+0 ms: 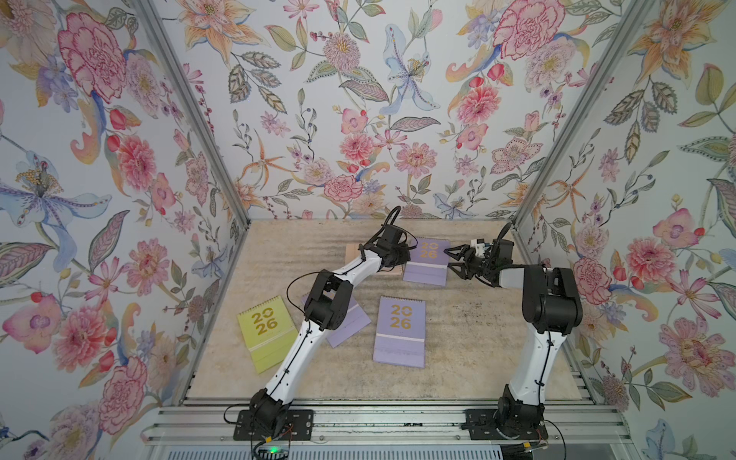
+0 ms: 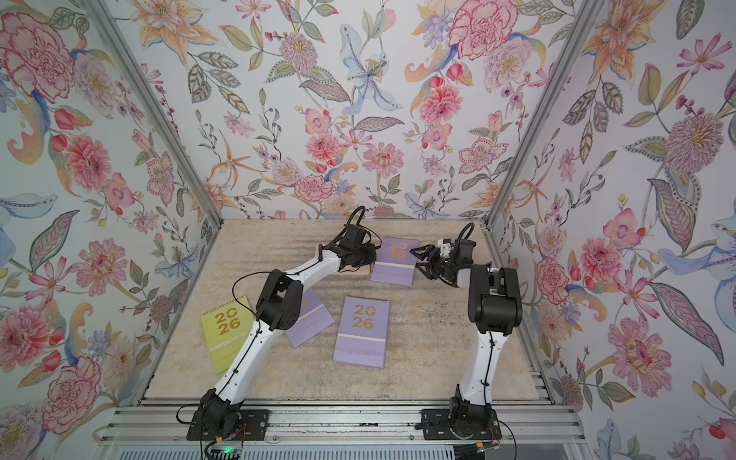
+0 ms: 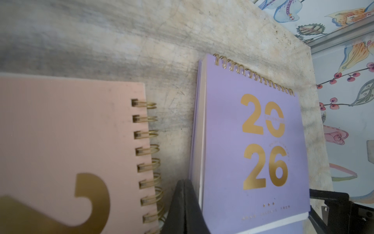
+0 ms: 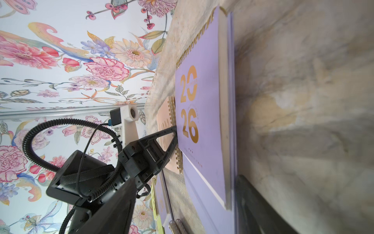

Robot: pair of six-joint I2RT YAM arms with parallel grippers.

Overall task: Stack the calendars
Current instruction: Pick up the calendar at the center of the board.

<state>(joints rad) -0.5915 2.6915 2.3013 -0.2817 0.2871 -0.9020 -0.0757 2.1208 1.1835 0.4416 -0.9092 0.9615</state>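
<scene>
Gold "2026" marks the flat spiral-bound covers. At 12 o'clock a far lavender calendar [image 1: 426, 261] lies between the left gripper [image 1: 402, 257], pinched together, and the right gripper [image 1: 448, 258], jaws apart. The peach calendar [image 3: 70, 131] lies at 11, the yellow-green calendar [image 1: 265, 332] at 8. A central lavender calendar [image 1: 400, 332] and an arm-covered lavender calendar [image 1: 356, 324] lie mid-table.

The left arm [image 1: 284, 358] and the right arm [image 1: 529, 358] both have white curved shells between black, blocky joints, and each has a black base plate [image 1: 298, 424] with small screws. Thin black cables [image 1: 294, 355] run along the white shells, and a ribbed black hose [image 4: 60, 121] is at the left wrist. The right gripper [image 1: 452, 261] has black triangular fingers [image 1: 456, 251] and a white bracket [image 1: 478, 243] behind.
</scene>
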